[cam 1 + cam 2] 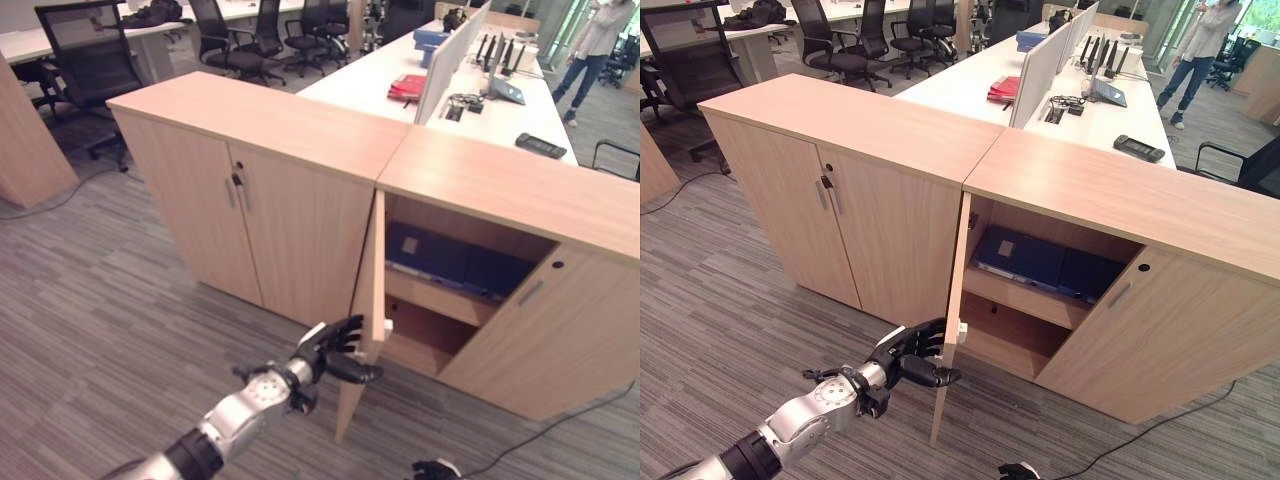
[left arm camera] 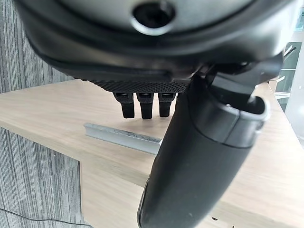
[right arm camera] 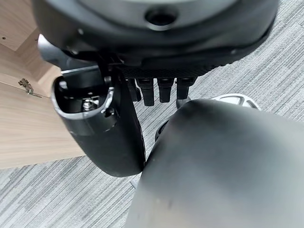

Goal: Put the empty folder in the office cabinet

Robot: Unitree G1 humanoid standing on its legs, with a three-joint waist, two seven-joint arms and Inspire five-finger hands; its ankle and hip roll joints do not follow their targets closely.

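Resting against the open cabinet door's (image 1: 365, 330) edge, left robot hand (image 1: 335, 350) with fingers relaxed, spread; blue folder (image 1: 1025, 255) lies on upper shelf (image 1: 1025, 293). Right robot hand (image 3: 156, 90): cannot tell.

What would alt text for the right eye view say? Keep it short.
The robot's left hand reaches to the edge of an open cabinet door. Inside the cabinet, a dark blue folder lies flat on the upper shelf; desks and chairs stand behind.

Left hand (image 1: 335, 350) outstretched, fingers loosely spread

blue folder (image 1: 1020, 255) flat, open cabinet (image 1: 1120, 215) shelf
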